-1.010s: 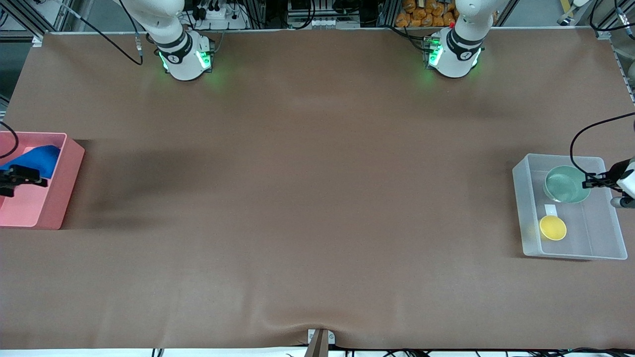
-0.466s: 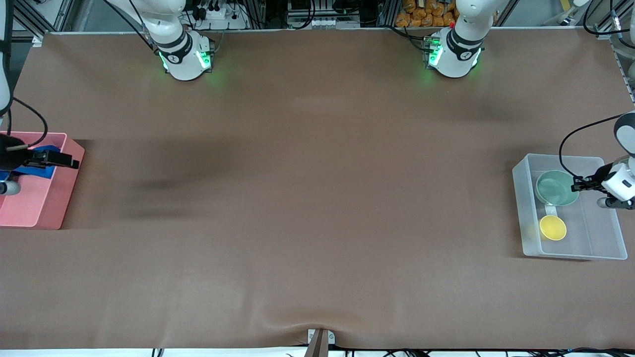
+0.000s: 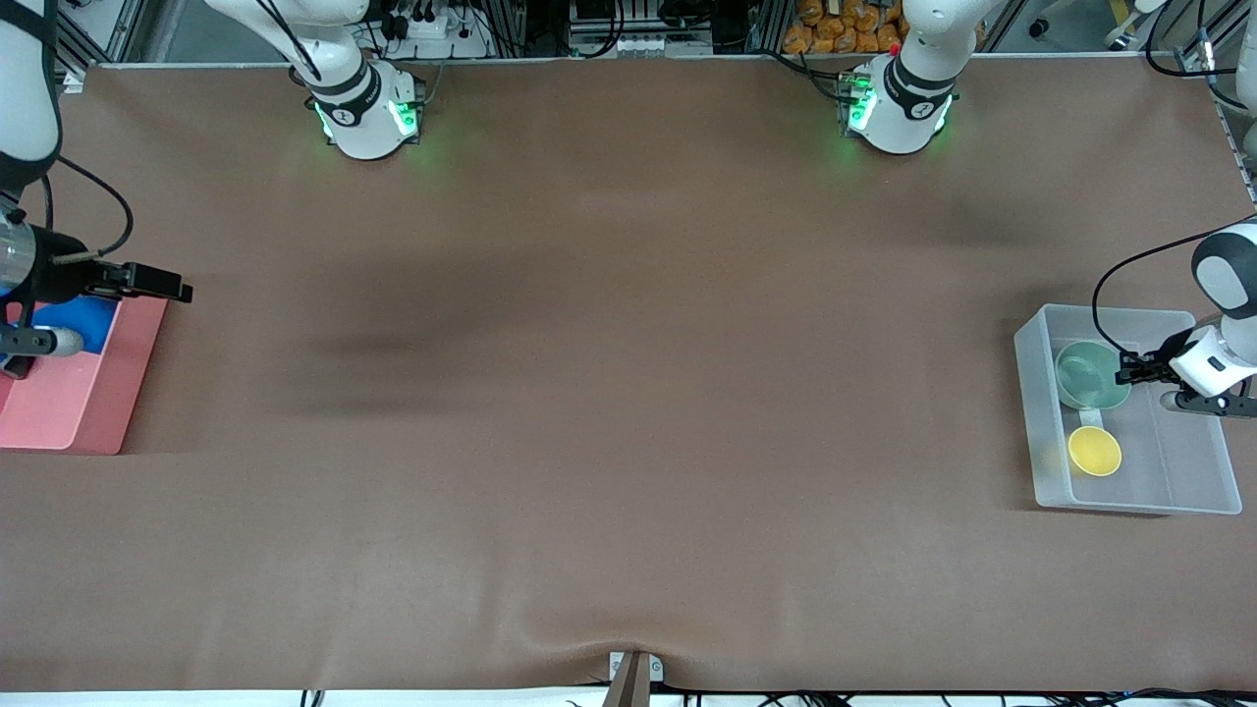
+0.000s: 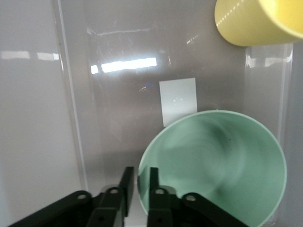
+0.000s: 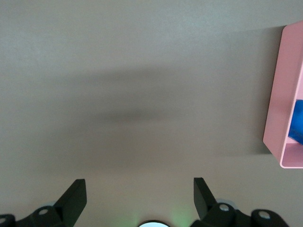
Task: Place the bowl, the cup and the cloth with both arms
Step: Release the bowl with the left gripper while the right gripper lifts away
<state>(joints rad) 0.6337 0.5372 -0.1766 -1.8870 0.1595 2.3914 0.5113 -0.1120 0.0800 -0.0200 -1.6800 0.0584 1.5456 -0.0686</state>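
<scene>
There are two bins on the brown bench, one at each end, and three task items in them: one bowl, one cup and one cloth. The clear plastic bin at the left arm's end holds two of them. The mint-green bowl lies tilted in the part of the bin farther from the front camera, and the yellow cup stands nearer to that camera, apart from the bowl. One small white label lies on the bin floor between them. The left end effector is down inside this bin, its two fingers set narrowly on either side of the bowl's rim, one inside and one outside. Whether they press the rim or stand slightly off it I cannot tell. The pink bin at the right arm's end holds the single blue cloth, partly covered by the arm. The right end effector hangs above the bin's edge and the bare bench beside it, with its two fingers spread wide and nothing between them.
</scene>
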